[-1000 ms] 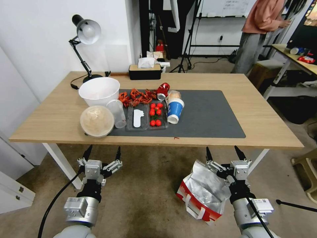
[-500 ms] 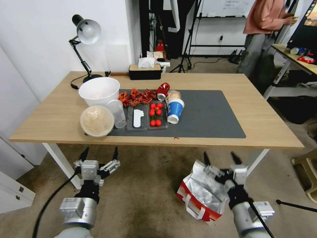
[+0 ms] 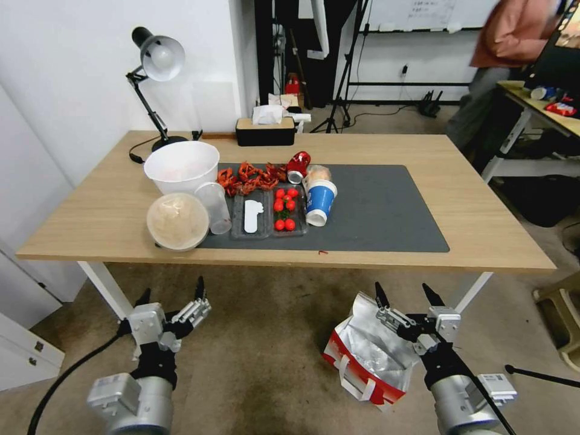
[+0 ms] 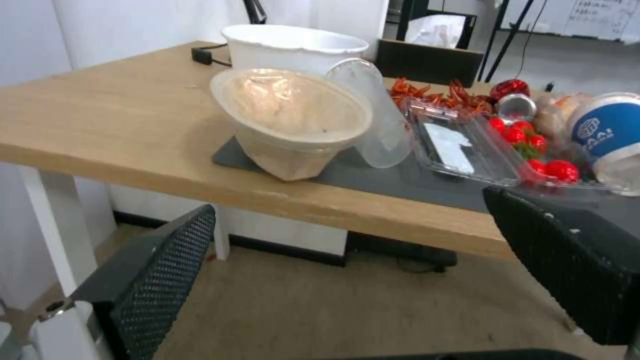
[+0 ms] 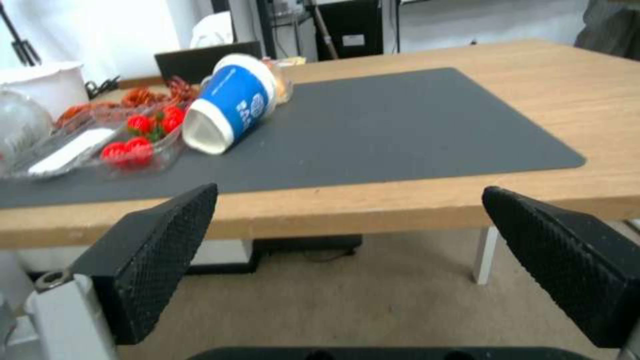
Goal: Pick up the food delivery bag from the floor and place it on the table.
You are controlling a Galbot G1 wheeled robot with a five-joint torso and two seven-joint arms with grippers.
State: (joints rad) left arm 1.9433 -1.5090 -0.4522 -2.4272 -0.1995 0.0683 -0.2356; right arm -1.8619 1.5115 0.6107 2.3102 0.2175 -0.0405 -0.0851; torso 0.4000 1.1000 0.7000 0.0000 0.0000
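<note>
left end effector (image 3: 171, 289) wide open, holding nothing, held up before the worktop (image 3: 483, 229) | bag (image 3: 368, 350) on the floor, well to its right, foil mouth open | right end effector (image 3: 406, 291) wide open, empty, just above the bag's rear edge

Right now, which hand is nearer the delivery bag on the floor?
Right. The right hand hangs open directly over the food delivery bag, above its foil-lined mouth. The left hand, also open, is well off to the bag's left over bare floor.
</note>
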